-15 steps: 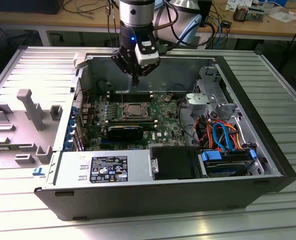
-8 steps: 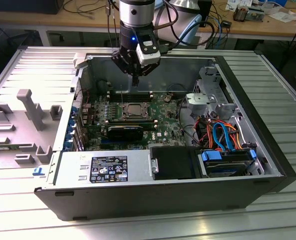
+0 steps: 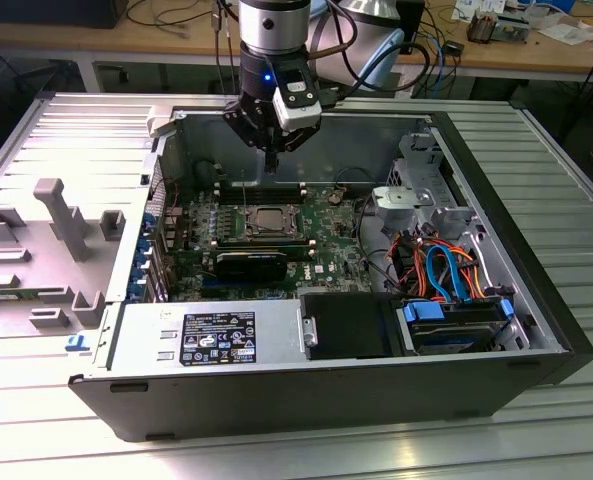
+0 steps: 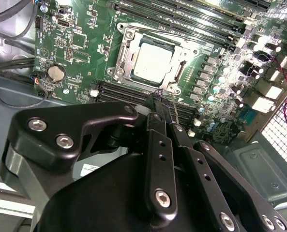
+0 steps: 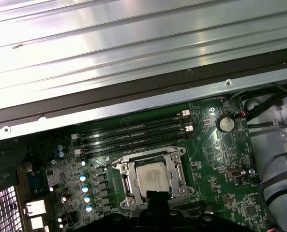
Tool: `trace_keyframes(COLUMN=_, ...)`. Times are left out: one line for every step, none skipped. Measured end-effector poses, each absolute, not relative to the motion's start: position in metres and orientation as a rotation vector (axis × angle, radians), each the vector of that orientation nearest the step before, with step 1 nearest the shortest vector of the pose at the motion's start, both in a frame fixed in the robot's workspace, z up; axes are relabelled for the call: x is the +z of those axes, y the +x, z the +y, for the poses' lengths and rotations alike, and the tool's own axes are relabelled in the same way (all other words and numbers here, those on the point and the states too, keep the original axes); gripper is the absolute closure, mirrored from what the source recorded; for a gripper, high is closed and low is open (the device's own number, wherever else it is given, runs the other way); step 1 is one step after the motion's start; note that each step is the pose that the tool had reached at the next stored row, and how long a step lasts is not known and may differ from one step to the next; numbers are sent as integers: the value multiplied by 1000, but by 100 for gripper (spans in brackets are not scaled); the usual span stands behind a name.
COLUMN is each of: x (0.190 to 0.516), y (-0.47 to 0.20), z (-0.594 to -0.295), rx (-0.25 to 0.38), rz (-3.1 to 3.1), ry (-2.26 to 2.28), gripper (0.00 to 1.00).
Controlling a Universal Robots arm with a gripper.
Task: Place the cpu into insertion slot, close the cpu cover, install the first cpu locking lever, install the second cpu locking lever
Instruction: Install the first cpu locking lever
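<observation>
The cpu (image 4: 153, 60) lies flat in the insertion slot (image 4: 115, 71) on the green board, its silver top showing in both wrist views (image 5: 150, 178). The cpu cover (image 4: 126, 50) lies down around it as a metal frame, and the chip shows through its window. My gripper (image 3: 271, 168) hangs above the board, a little behind the socket (image 3: 273, 218) in the exterior view. Its black fingers (image 4: 158, 145) are shut together with nothing between them, and their tips (image 4: 163, 99) are well above the socket's edge. I cannot tell how the locking levers stand.
Long black memory slots (image 5: 133, 130) run beside the socket. The open case (image 3: 496, 340) holds a power supply (image 3: 216, 335), a black drive bay (image 3: 346, 325) and coloured cables (image 3: 446, 270) on the exterior view's right. Grey fixture blocks (image 3: 61, 215) stand on the left.
</observation>
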State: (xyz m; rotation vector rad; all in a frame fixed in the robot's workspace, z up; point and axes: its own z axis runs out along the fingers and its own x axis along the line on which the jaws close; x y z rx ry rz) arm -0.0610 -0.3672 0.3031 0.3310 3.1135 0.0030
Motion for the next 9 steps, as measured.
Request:
trace_keyframes(x=303, y=-61, z=-367, rx=3, rz=3114, ry=328, gripper=89)
trace_keyframes(x=303, y=-61, z=-367, rx=3, rz=3115, ry=319, gripper=89)
trace_keyframes(x=303, y=-61, z=-367, rx=3, rz=3116, ry=305, gripper=89)
trace_keyframes(x=303, y=-61, z=-367, rx=3, rz=3117, ry=293, gripper=89)
trace_keyframes(x=303, y=-61, z=-367, rx=3, rz=3119, ry=277, gripper=89)
trace_keyframes(x=303, y=-61, z=-367, rx=3, rz=3121, ry=251, gripper=89)
trace_keyframes(x=303, y=-61, z=-367, rx=3, rz=3122, ry=233, gripper=89)
trace_keyframes(x=303, y=-61, z=-367, rx=4, rz=3124, ry=213, gripper=89)
trace_keyframes(x=303, y=-61, z=-367, rx=4, rz=3125, ry=189, gripper=89)
